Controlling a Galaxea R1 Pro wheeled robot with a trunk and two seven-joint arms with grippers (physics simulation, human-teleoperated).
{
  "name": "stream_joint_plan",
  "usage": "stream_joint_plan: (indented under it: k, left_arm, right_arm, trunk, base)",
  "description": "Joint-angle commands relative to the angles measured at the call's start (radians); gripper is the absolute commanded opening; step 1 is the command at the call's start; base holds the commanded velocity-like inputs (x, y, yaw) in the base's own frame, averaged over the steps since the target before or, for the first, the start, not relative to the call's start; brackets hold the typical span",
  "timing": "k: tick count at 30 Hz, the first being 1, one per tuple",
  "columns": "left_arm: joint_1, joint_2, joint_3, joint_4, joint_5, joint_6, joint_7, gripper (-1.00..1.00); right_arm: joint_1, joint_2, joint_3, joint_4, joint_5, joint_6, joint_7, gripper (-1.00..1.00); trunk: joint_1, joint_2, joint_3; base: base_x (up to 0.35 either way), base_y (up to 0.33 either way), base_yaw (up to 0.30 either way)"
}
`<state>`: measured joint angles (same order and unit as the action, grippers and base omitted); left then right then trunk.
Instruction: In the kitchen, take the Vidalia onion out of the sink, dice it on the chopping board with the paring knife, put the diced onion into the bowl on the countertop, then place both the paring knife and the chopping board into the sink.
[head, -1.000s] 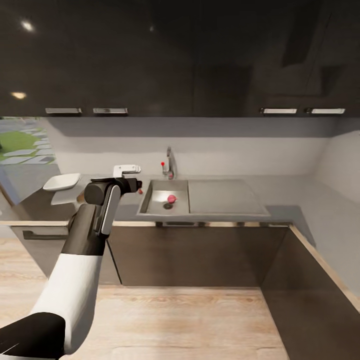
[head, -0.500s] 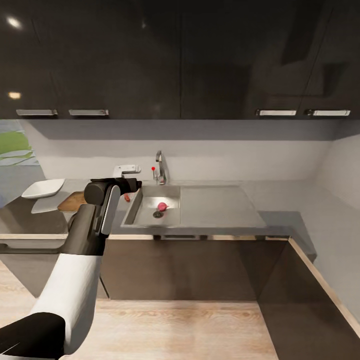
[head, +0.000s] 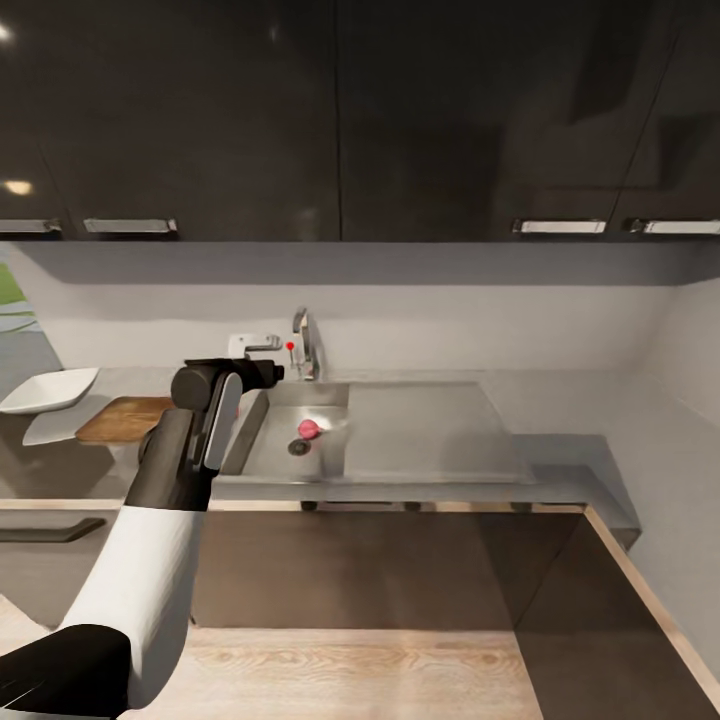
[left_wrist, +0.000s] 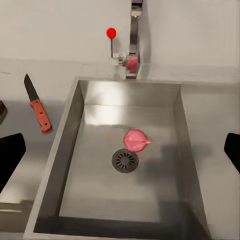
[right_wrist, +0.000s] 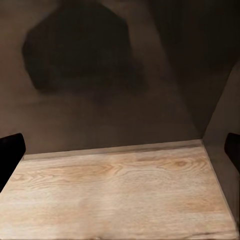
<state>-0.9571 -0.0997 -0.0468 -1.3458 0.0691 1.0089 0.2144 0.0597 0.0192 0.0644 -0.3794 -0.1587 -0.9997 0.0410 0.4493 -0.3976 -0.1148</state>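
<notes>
Nothing of the task looks done yet, going by how things lie. The onion (left_wrist: 136, 139) sits whole at the bottom of the sink (left_wrist: 70, 125), just beside the round drain (left_wrist: 124, 160) with its pointed tip turned away from it; in the head view it is a small pink spot (head: 309, 429) in the basin (head: 262, 440), under the tap (head: 303, 343) with the red knob (head: 291, 346). The knife (left_wrist: 38, 106) lies on the grey desk (left_wrist: 30, 80) just beside the basin's rim, blade pointing toward the back wall, untouched. The wooden board (head: 120, 419) rests bare on the desk (head: 560, 480) on the far side of the left arm from the sink, and the white bowl (head: 45, 389) stands just beyond it, with no dice in it as far as the picture lets me see. The left end effector (left_wrist: 120, 150) hangs over the basin with its fingers spread wide apart, nothing between them, aimed down at the onion. The right end effector (right_wrist: 120, 150) is likewise spread and holds nothing; it looks down at the wooden floor (right_wrist: 120, 190) in front of the dark cabinet fronts (right_wrist: 100, 75). So every step is left: lifting the onion out, dicing it on the board, filling the bowl, and putting the knife and board into the sink. The reach for the onion seems to be the step in hand.
</notes>
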Motion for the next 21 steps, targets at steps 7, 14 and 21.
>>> stream_joint_plan:
  k: [7, 14, 21]
  left_arm:
    - [-0.001, 0.0, -0.001, 0.001, 0.007, 0.004, 0.008, 1.0]
    - [0.0, -0.001, -0.001, 0.014, 0.008, 0.004, 0.008, 1.0]
    - [0.001, -0.001, -0.003, 0.027, 0.007, 0.004, 0.008, 1.0]
  right_arm:
    - [0.0, -0.001, 0.005, 0.011, -0.01, -0.002, 0.005, 1.0]
    - [0.0, -0.001, 0.005, 0.012, -0.011, -0.002, 0.005, 1.0]
    - [0.0, -0.001, 0.005, 0.012, -0.01, -0.002, 0.005, 1.0]
  trunk:
    - [0.001, -0.002, -0.013]
    - [0.001, -0.002, -0.024]
    - [0.001, -0.002, -0.035]
  base:
    - [0.039, -0.01, 0.0]
    - [0.045, -0.026, 0.0]
    - [0.175, -0.16, 0.0]
